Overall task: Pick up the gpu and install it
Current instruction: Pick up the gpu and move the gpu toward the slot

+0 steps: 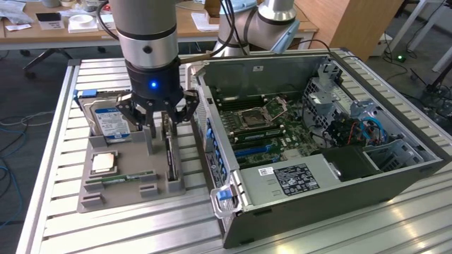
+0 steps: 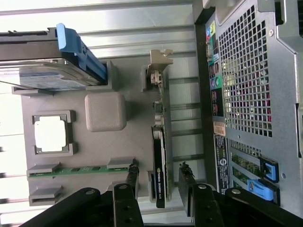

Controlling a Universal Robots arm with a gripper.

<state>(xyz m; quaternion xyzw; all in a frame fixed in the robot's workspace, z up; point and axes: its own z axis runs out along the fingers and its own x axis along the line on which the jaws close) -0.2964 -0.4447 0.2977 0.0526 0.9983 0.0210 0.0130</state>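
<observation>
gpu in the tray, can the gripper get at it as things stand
Probably yes: the gripper hangs over the gpu, which stands on edge in the tray, with open fingers either side and nothing between. The case looks clear of them.

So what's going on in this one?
The arm's tool, open, straddles the gpu, one finger on either side of the card without touching it. The gpu stands on edge in its slot of the gray tray, not yet lifted. The open computer case sits beside the tray.
</observation>
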